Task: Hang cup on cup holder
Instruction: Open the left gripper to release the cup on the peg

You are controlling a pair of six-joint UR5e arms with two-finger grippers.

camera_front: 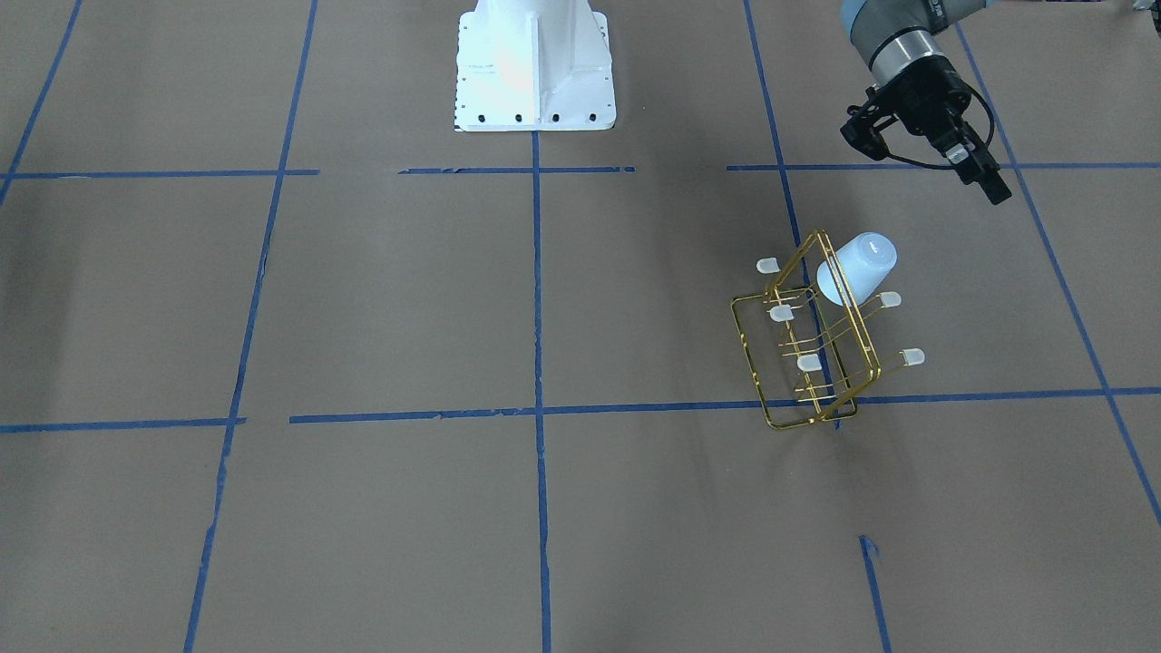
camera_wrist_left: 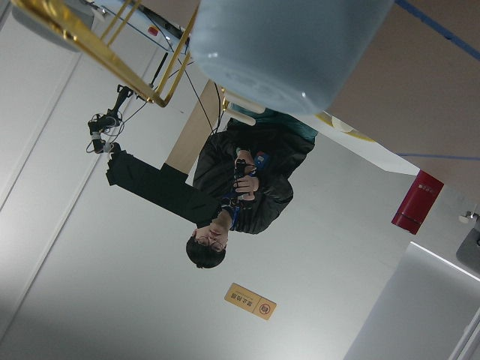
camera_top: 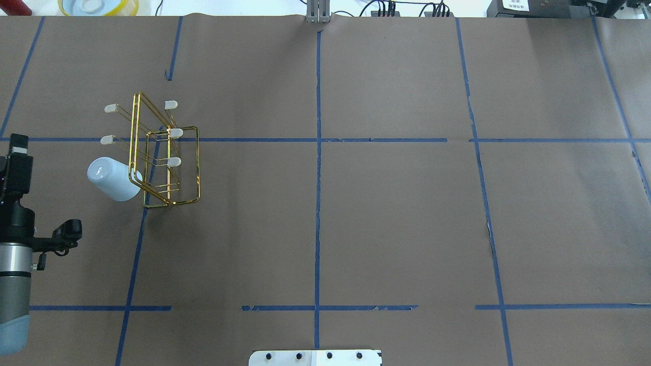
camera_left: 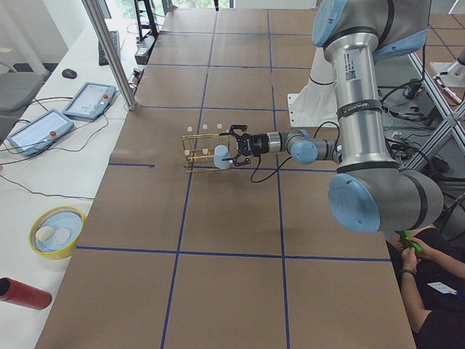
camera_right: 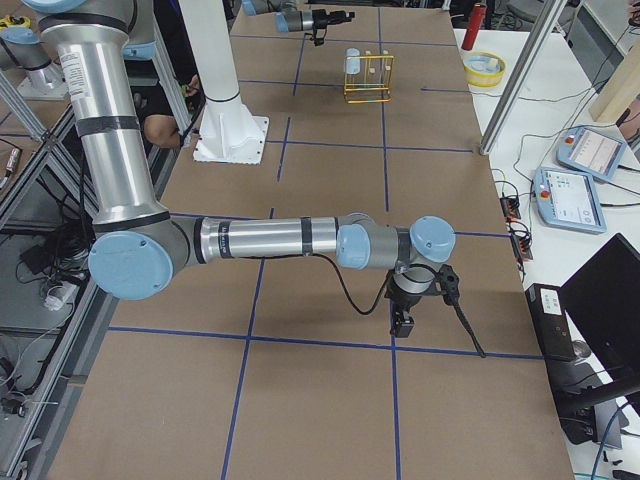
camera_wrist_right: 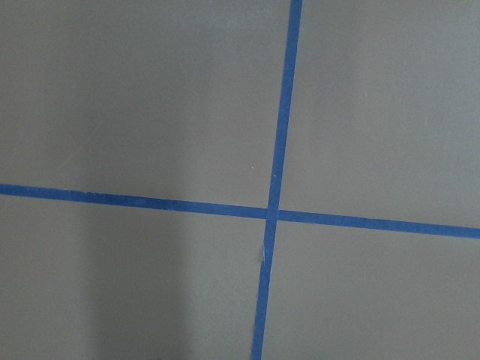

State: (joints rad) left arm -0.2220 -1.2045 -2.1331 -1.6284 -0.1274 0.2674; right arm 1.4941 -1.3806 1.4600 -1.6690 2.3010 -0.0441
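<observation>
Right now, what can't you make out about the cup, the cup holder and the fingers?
1. Prong inside the cup: hidden by the cup's wall in every view, so its seating on the cup holder is unconfirmed.
2. Left gripper: fingers side-on in the front-facing view, cut off by the left edge overhead; gap unreadable.
3. Right gripper: seen only in the exterior left and right views, too small; its wrist view shows only the table.

Cup [camera_wrist_left: 289,45]: cut off at top edge, wrist view. Left gripper [camera_top: 19,142]: clipped at left edge, overhead. Right gripper [camera_right: 403,326]: small, jaw gap indeterminate.
</observation>
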